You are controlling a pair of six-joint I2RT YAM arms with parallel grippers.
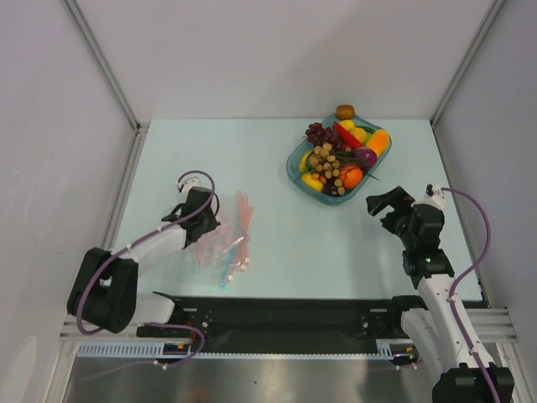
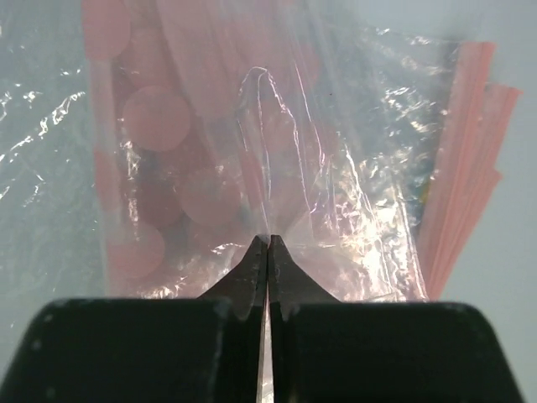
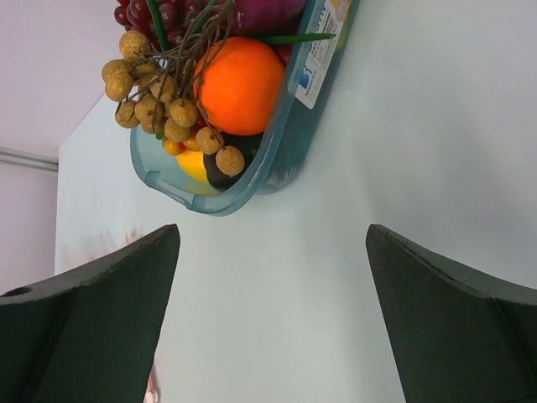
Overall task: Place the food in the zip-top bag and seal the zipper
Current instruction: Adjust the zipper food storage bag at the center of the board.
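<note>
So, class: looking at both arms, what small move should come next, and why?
Probably a slight lift of the left gripper: its jaws are shut on a fold of the zip-top bag, which lies flat, so raising that film should start opening it. The right gripper hangs open short of the tray of food.

Clear crinkly zip-top bag [image 1: 216,245] flat on the table [image 1: 277,168], left of centre, pale-pink zipper [image 1: 243,208] along its right edge, glossy toy food [image 1: 340,158] heaped in teal tray [image 3: 284,147], upper right.
</note>
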